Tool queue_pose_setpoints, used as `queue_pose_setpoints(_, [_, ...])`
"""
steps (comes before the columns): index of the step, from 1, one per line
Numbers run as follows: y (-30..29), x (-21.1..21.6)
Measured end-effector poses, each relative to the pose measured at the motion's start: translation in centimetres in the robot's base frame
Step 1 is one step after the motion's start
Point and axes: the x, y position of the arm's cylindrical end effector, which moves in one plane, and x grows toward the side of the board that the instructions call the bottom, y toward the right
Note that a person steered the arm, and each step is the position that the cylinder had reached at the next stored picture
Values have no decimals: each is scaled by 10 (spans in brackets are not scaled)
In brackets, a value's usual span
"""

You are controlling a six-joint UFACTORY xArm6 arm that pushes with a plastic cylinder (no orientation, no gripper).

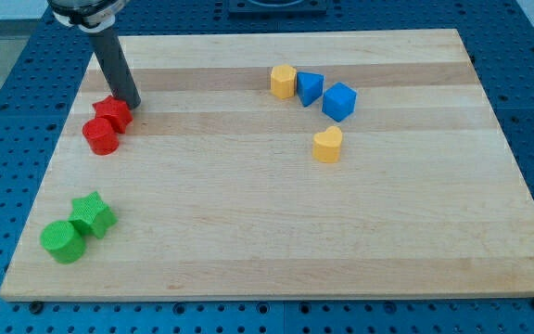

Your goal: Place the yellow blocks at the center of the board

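While my tip (131,103) rests at the board's ten o'clock, touching the red star block (113,112) (no pincer here, only a bare rod, so nothing is grasped), neither yellow block seems dealt with. The yellow hexagonal block (283,81) sits at twelve o'clock beside the blue triangular block (310,88); the yellow heart block (327,145), lobes toward twelve o'clock, lies just right of centre. I judge the next move a long crossing.
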Motion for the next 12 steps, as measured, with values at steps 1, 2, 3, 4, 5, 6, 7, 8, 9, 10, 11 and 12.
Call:
queue_pose_setpoints(1, [-2, 0])
queue_pose_setpoints(2, [2, -2])
queue_pose_setpoints(3, [40, -22])
queue_pose_setpoints(4, [85, -47])
queue_pose_setpoints(5, [135, -72])
queue_pose_setpoints(6, [178, -86])
queue_pose_setpoints(7, [202, -79])
queue_pose_setpoints(8, [205, -63])
queue_pose_setpoints(9, [213, -53])
queue_pose_setpoints(10, [233, -57])
queue_pose_setpoints(11, [252, -62])
queue_pose_setpoints(12, [257, -54])
